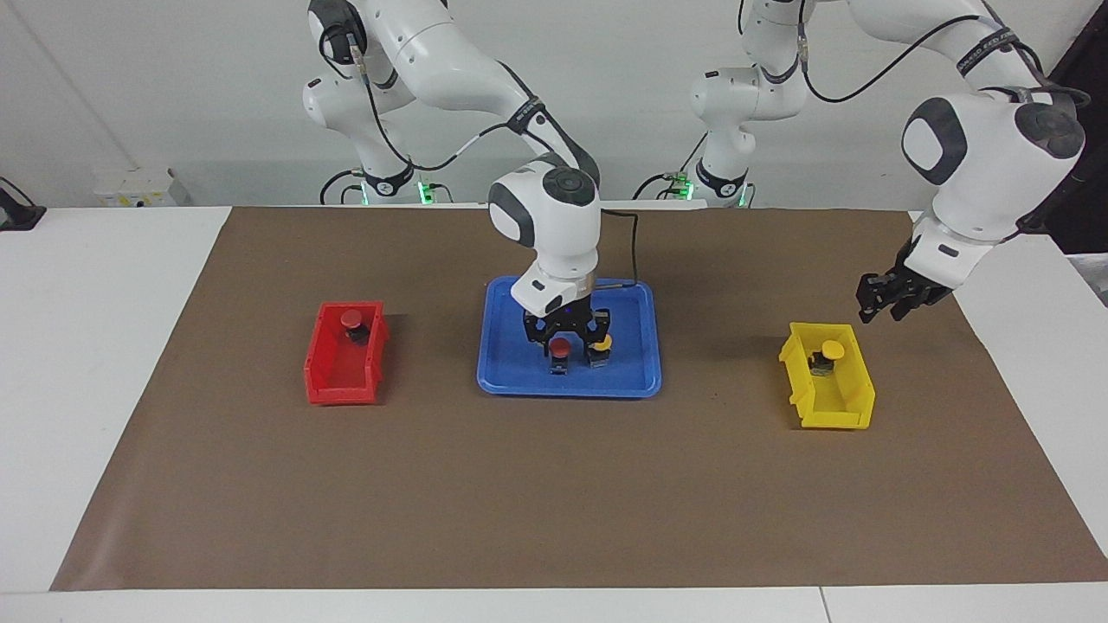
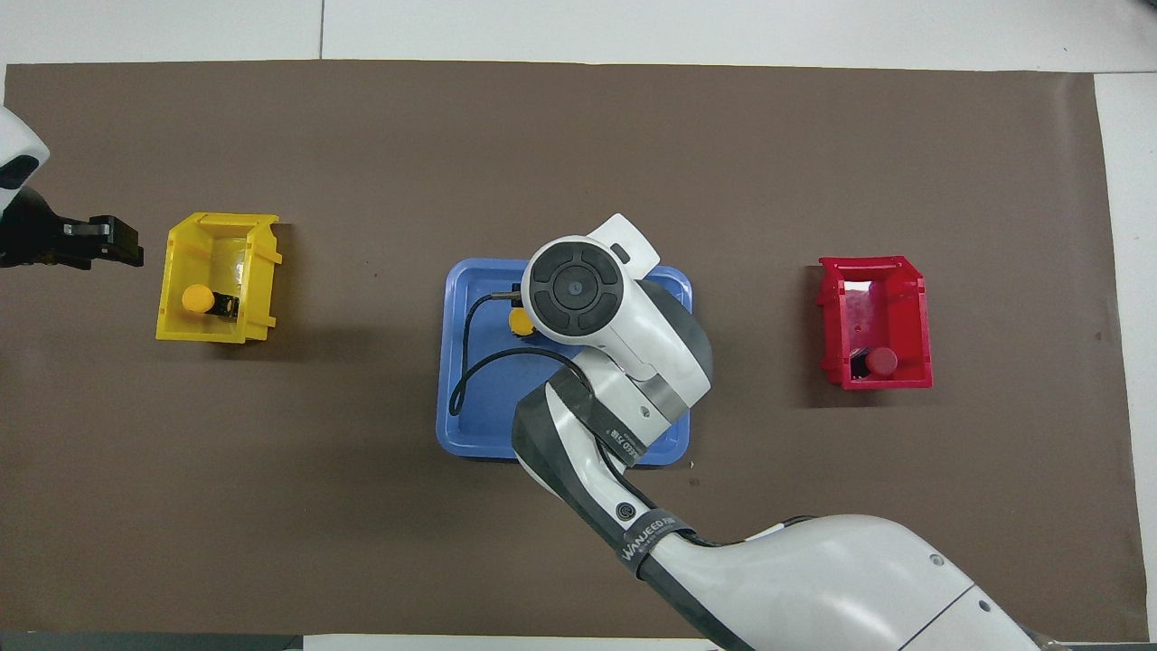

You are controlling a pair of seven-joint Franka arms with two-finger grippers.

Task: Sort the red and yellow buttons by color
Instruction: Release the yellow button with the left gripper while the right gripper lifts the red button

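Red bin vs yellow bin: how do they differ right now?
The red bin sits toward the right arm's end of the table; the yellow bin sits toward the left arm's end. The red bin holds a red button; the yellow bin holds a yellow button. Both are small open bins on the brown mat, each with one button at its end nearer the robots.

White table (image 1: 104,363), brown mat (image 1: 554,493) on it, bearing red bin (image 1: 344,355), blue tray (image 1: 636,368), yellow bin (image 1: 835,402)
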